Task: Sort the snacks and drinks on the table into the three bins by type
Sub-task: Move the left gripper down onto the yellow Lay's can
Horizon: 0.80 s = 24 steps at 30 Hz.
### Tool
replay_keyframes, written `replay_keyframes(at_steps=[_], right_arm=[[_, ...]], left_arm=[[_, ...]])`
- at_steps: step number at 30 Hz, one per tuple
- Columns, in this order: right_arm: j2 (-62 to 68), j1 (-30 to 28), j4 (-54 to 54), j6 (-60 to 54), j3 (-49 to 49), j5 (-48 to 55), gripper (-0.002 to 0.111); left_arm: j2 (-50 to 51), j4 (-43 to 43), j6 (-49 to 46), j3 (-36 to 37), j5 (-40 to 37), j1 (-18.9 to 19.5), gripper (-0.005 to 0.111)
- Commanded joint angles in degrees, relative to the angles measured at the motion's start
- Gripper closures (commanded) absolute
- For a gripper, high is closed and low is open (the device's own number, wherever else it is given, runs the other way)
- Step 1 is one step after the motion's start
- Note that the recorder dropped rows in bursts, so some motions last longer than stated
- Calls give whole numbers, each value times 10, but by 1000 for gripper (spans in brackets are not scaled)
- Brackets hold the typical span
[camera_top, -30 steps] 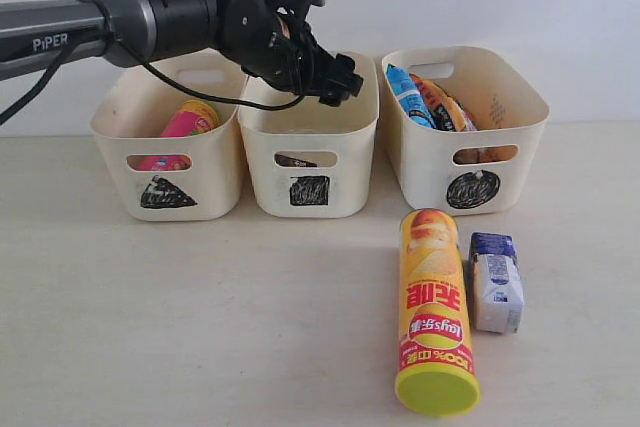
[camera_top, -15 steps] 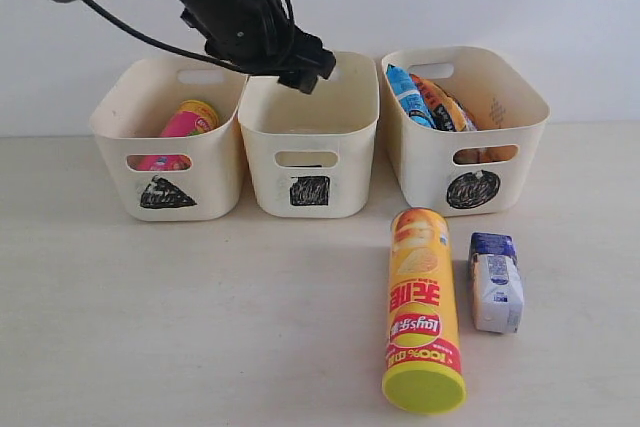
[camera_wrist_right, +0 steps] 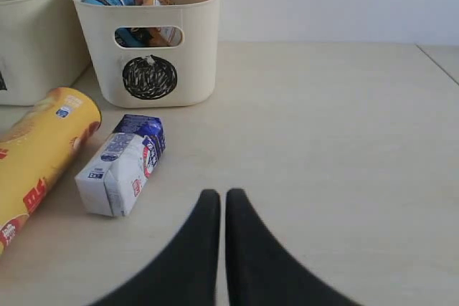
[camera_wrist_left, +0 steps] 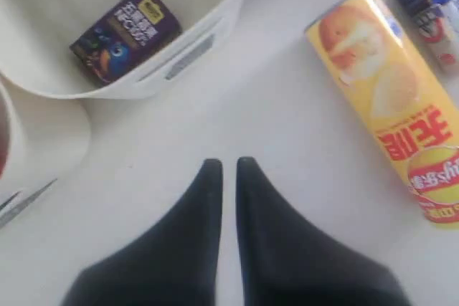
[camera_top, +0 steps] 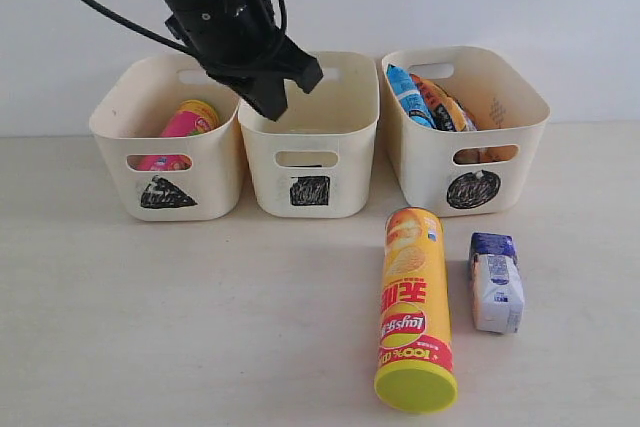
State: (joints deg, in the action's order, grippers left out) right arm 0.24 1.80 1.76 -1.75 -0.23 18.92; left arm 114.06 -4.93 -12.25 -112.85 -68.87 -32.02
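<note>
The dark purple carton (camera_wrist_left: 125,32) lies in the square-marked bin (camera_top: 350,167), so the left fingers (camera_wrist_left: 201,206) hang nearby pressed together, empty, while the yellow chip tube (camera_top: 412,312) and white-and-blue carton (camera_top: 496,287) await sorting on the tabletop (camera_top: 200,327).

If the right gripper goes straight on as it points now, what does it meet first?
The right gripper would probably meet bare table first, passing beside the white-and-blue carton; depth is unclear.
</note>
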Motion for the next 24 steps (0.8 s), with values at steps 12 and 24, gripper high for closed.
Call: replay_keyframes(at_steps=[12, 24], right_arm=[[-2, -1, -1, -1, 2, -4, 108], [-2, -1, 0, -1, 2, -2, 108]], left_arm=[[-6, -52, 0, 61, -11, -121, 103], [15, -112, -15, 102, 89, -164, 103]])
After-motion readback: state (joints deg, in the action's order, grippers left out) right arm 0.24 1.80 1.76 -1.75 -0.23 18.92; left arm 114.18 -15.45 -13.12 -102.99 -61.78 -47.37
